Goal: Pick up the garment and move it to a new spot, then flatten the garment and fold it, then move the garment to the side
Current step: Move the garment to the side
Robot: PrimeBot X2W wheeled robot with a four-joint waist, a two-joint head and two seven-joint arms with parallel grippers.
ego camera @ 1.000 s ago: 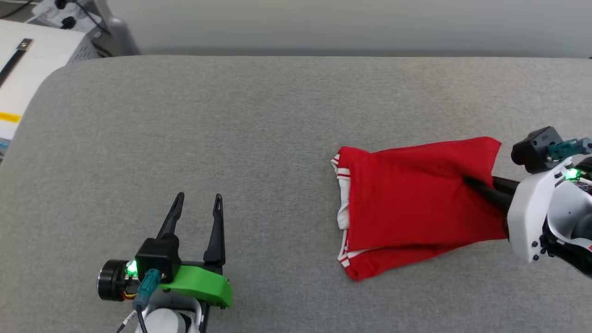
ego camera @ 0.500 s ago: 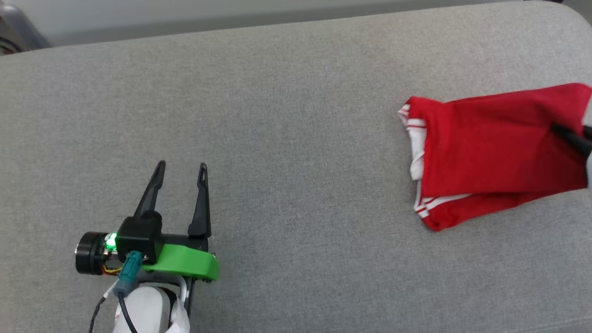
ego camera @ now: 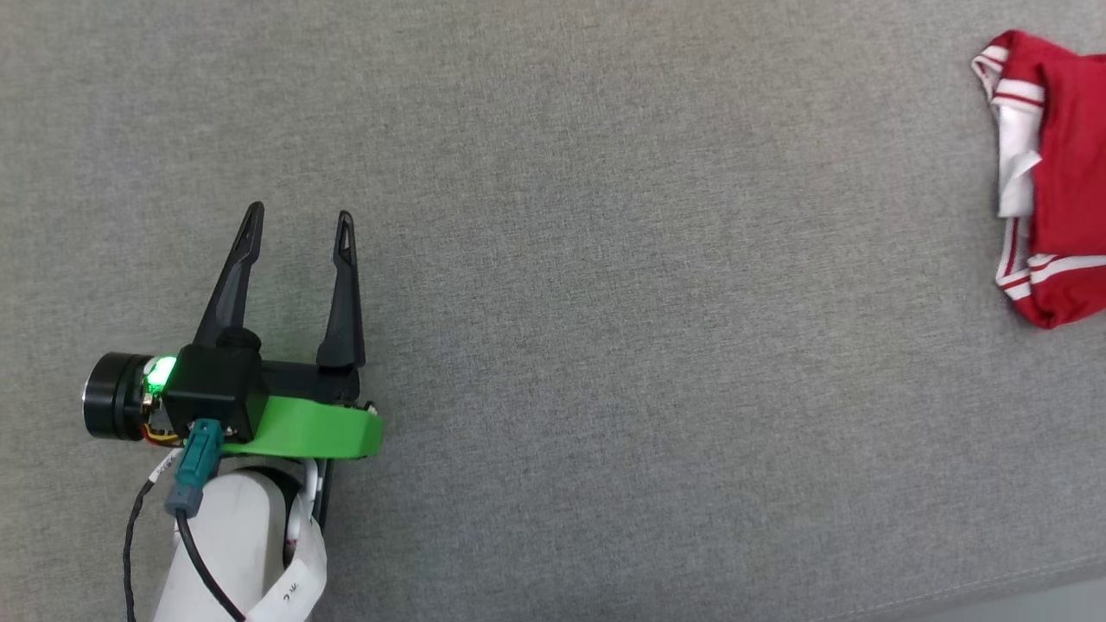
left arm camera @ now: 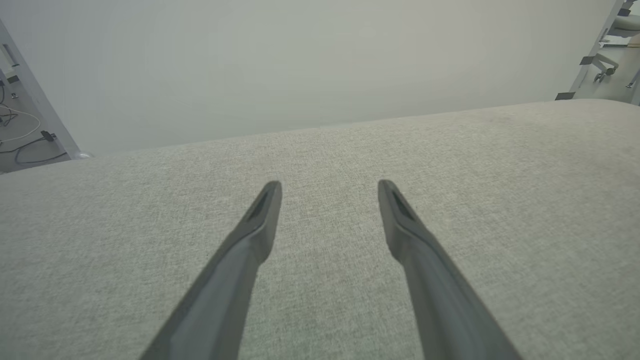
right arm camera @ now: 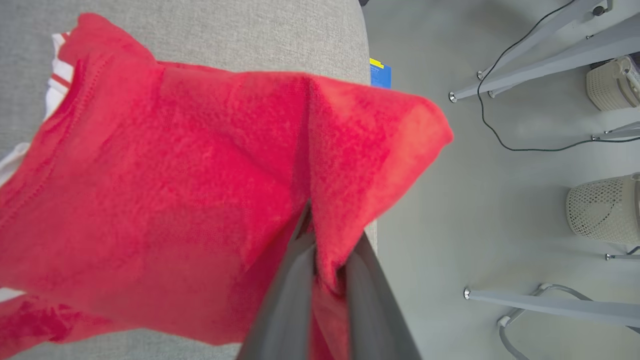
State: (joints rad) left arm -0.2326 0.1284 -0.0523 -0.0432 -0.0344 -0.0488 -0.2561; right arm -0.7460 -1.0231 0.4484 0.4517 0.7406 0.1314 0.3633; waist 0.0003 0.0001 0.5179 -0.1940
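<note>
The garment [ego camera: 1058, 173] is a red shirt with white, red-striped trim, lying folded into a rough rectangle at the right edge of the head view on the grey padded surface [ego camera: 605, 302]. In the right wrist view my right gripper [right arm camera: 314, 235] is shut on a fold of the garment [right arm camera: 175, 200], whose red cloth hangs over the fingers near the surface's edge. My left gripper [ego camera: 299, 216] rests far to the left, open with nothing between its fingers [left arm camera: 260, 225], just above the bare surface [left arm camera: 325, 300].
Past the surface's edge [right arm camera: 367, 100] the right wrist view shows grey floor with metal stand legs [right arm camera: 525, 75], a black cable [right arm camera: 500, 130] and pale mesh baskets [right arm camera: 605, 210]. A pale wall [left arm camera: 300, 65] stands beyond the surface's far side.
The head camera has shifted and looks more steeply down. The garment has been drawn rightward, away from the left gripper, and the right gripper has left the head view. The left gripper stays open.
</note>
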